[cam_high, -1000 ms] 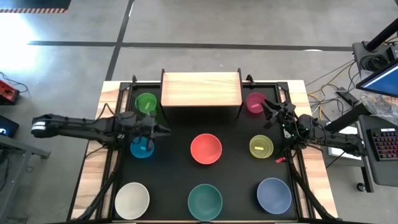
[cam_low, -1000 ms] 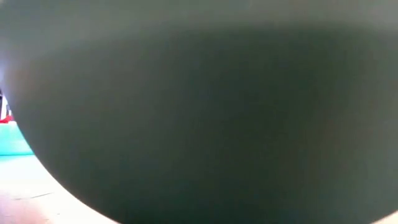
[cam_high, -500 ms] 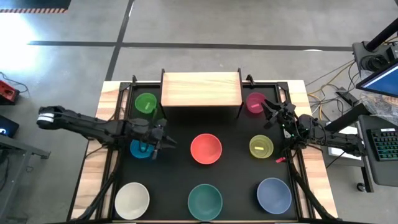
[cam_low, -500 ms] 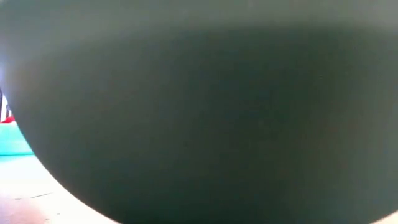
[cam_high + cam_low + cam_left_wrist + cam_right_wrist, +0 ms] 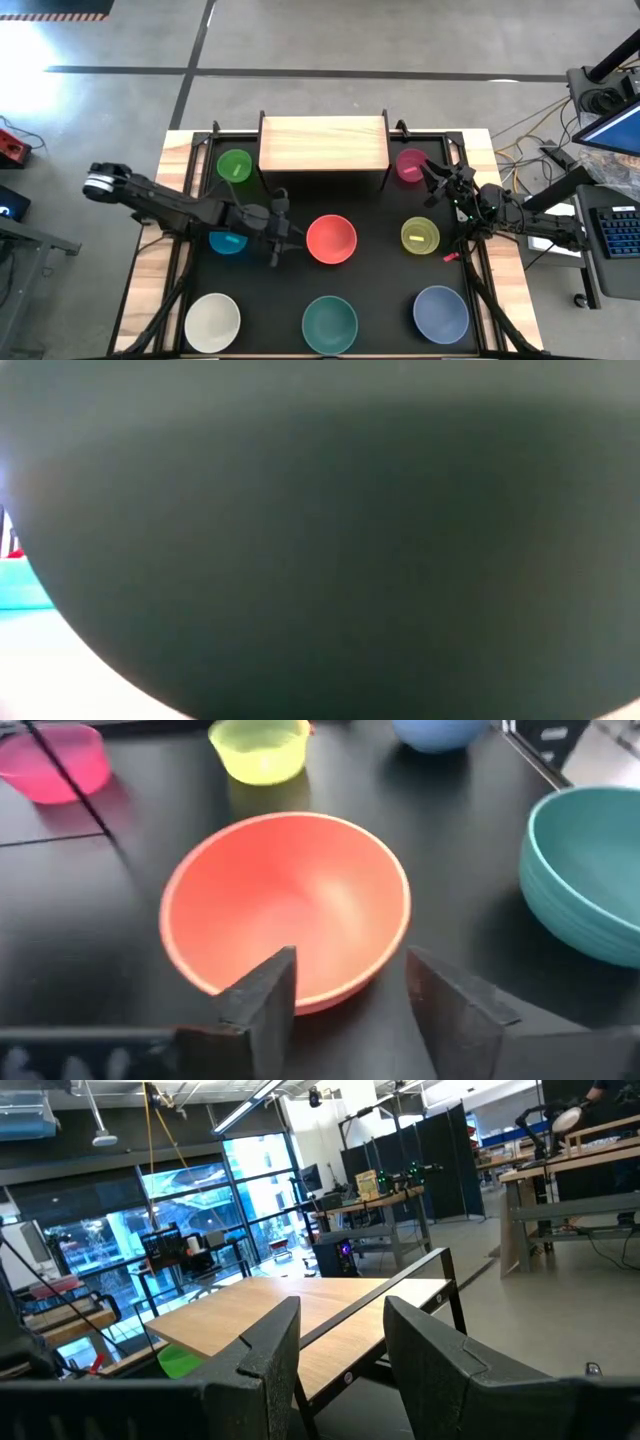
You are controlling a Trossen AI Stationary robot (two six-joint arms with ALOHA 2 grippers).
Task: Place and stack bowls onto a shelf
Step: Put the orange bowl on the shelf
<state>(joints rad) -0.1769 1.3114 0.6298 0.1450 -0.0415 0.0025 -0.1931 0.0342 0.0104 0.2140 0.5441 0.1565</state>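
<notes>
The red bowl [image 5: 331, 239] [image 5: 285, 900] stands on its base at the middle of the black tabletop. My left gripper [image 5: 288, 235] [image 5: 350, 970] is open just left of it, one finger to either side of the near rim, and I see no touch. My right gripper [image 5: 432, 180] [image 5: 340, 1320] hangs open by the pink bowl [image 5: 411, 164], facing the light-wood shelf [image 5: 323, 143] [image 5: 300, 1305]. Green [image 5: 235, 165], blue [image 5: 228, 241] and yellow [image 5: 420, 236] small bowls stand on the table. The cream [image 5: 212, 322], teal [image 5: 330, 322] and slate blue [image 5: 441, 313] bowls line the near edge.
The shelf top at the far edge is bare. The teal bowl's wall [image 5: 320, 540] fills the low view. In the left wrist view the teal bowl [image 5: 590, 870] lies close beside the red one. Cables and a desk with a keyboard [image 5: 615, 235] stand to the table's right.
My left gripper has moved from over the blue bowl toward the table's right and now sits at the red bowl's left rim. Its fingers stand wider apart than before. The blue bowl has stayed in place. My right arm has kept still.
</notes>
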